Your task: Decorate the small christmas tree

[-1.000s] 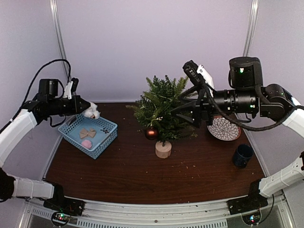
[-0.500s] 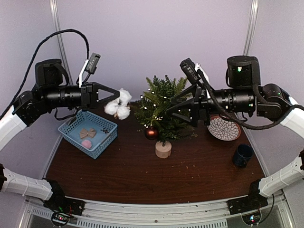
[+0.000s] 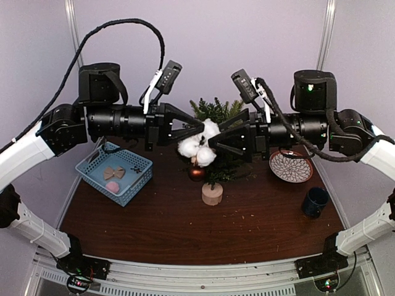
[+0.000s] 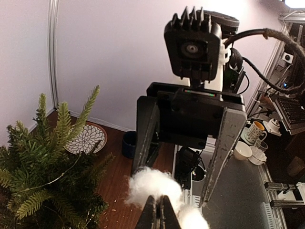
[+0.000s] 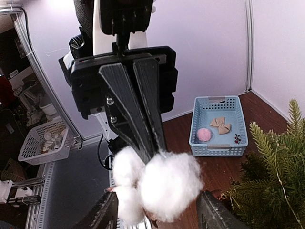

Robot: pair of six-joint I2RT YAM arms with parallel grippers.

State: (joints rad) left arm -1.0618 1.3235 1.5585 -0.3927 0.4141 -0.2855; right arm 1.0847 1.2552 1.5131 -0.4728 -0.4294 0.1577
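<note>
Left arm [image 3: 117,120] and right arm [image 3: 302,131] share black motor housings [image 3: 99,77], white shells [image 3: 21,157] and braided black cables [image 3: 123,23].

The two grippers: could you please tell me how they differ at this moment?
The left gripper is shut, pinching the cotton puff; the right gripper is open, flanking that puff. The left gripper points right, the right gripper left, tip to tip. Both are near the small christmas tree.

Looking like a robotics lab cell: pale panel walls [image 3: 203,55] and aluminium posts [image 3: 325,31] enclosing the table [image 3: 154,228]; keyboard [image 4: 290,112] and mugs [image 4: 257,131] sitting beyond the table.
</note>
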